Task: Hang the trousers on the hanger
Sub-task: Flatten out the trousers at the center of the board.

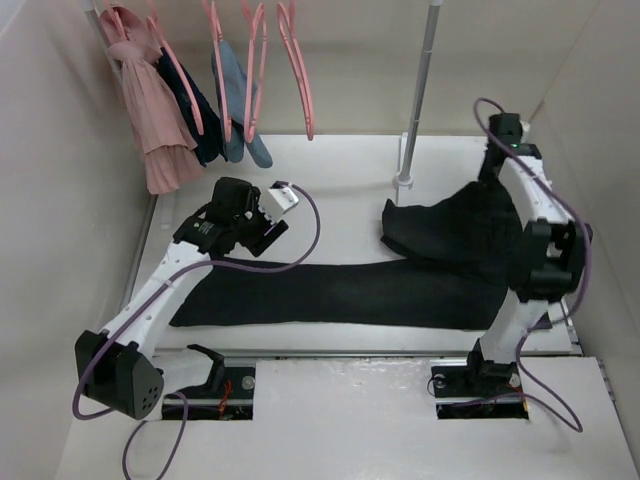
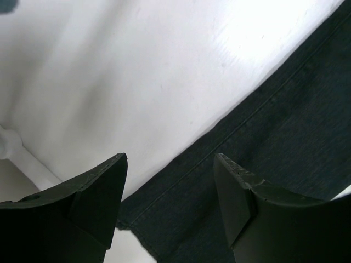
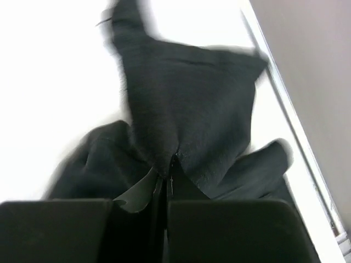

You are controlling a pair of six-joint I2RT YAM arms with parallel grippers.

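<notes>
Trousers (image 1: 340, 290), one pair, black: lying on the white table (image 1: 340, 190), one long stretch flat from left to right across the near half, the right end bunched and raised in a heap near the right edge. Right gripper (image 3: 165, 201), one: fingers pressed together with a fold of the trousers pinched between them, the cloth rising to a peak from that pinch. Left gripper (image 2: 170, 164), one: fingers apart with nothing between them, hanging over the left end of the trousers where a stitched edge meets bare table. Hanger (image 1: 300, 90), pink, bare: hangs at the right end of a row along the far side, well apart from the trousers. Other pink hangers in that row: at least four, though overlap prevents an exact count. Hung garments, three: one pink garment (image 1: 150, 110), one navy garment (image 1: 195, 115), one blue-grey garment (image 1: 240, 110). Metal pole (image 1: 420, 90), one: upright on the table just beyond the heap.
</notes>
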